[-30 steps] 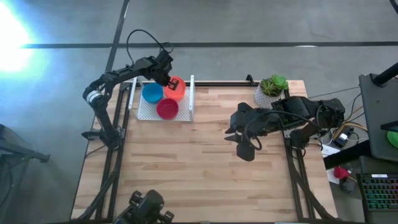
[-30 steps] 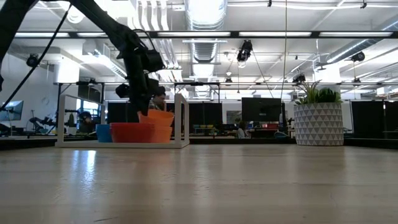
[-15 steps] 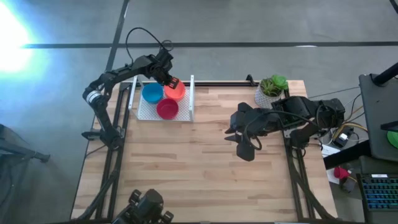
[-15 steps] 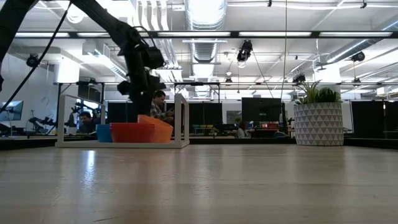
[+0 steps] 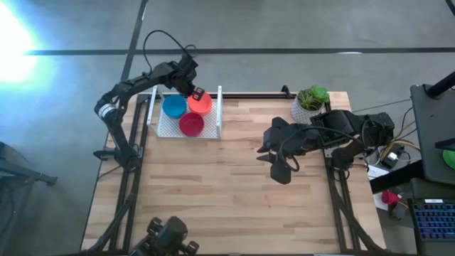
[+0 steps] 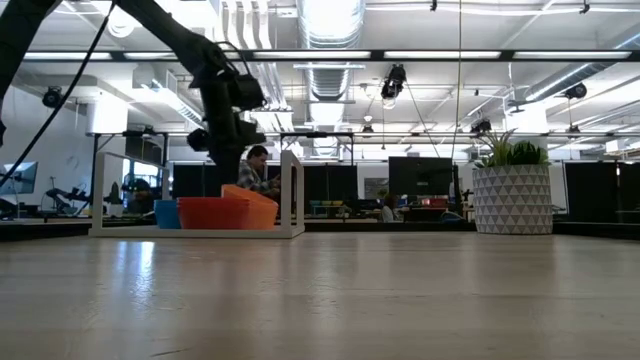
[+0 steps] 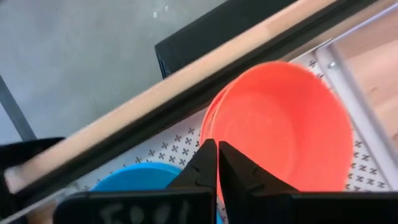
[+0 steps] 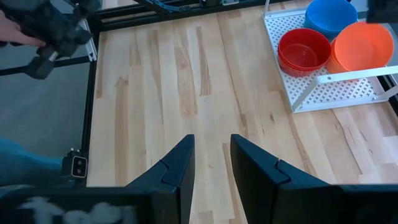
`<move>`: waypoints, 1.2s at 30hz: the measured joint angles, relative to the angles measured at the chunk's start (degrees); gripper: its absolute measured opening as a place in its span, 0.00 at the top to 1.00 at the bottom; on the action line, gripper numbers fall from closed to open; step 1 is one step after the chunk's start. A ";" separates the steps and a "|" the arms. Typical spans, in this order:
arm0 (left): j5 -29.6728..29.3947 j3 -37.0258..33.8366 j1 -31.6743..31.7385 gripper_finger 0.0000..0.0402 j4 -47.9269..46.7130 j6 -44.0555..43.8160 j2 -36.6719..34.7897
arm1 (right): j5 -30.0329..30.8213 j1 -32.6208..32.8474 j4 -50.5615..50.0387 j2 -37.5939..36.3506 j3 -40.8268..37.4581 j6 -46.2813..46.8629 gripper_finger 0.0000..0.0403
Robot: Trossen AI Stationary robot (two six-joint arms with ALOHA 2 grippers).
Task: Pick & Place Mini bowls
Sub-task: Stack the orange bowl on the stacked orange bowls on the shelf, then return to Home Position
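A bare wooden table (image 5: 213, 192) fills the near part of the scene from above. Midway along its right side, the right gripper (image 8: 210, 163) waits above the boards, its two dark fingers (image 8: 177, 165) parted with a clear gap and nothing between them.

Farther back, at the table's far left corner, sits a white perforated tray (image 5: 167, 128) with low rails. Three stacks of mini bowls rest inside it. The red bowls (image 5: 190, 124) are nearest the table's middle. Behind them, the blue bowls (image 5: 173, 107) sit on the left and the orange bowls (image 5: 200, 105) on the right, just beside each other. From table height, the orange stack (image 6: 250, 205) leans slightly, its top bowl tilted.

The left gripper (image 5: 192, 91) hangs over the far edge of the tray, at the rim of the orange bowls. In its own wrist view, the fingers (image 7: 204, 168) are pressed tightly together, with the orange bowls (image 7: 280, 124) just beyond their tips; whether they pinch the rim is unclear, though they appear to grip nothing.

At the far right corner stands a white patterned plant pot (image 5: 307, 108) holding a green plant, well apart from the tray.
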 joint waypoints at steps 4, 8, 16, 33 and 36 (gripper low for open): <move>-0.08 -3.90 -0.07 0.98 3.25 -0.75 0.00 | 0.00 0.00 0.01 -0.01 0.00 0.01 0.75; -0.10 -5.11 -0.04 1.00 3.71 -1.05 0.00 | -0.02 0.00 0.00 0.00 0.00 0.23 0.75; 2.15 -3.93 -1.51 1.00 3.07 2.61 -8.41 | -0.15 -0.13 -0.11 -0.02 0.00 -3.16 0.75; 4.10 -4.19 -25.55 1.00 -3.03 9.61 -41.47 | 1.32 -1.62 3.59 -5.99 -0.01 -13.25 0.98; 4.12 -4.19 -31.59 1.00 -2.73 8.49 -45.22 | 0.96 -1.66 5.39 -8.12 -1.21 -14.66 0.98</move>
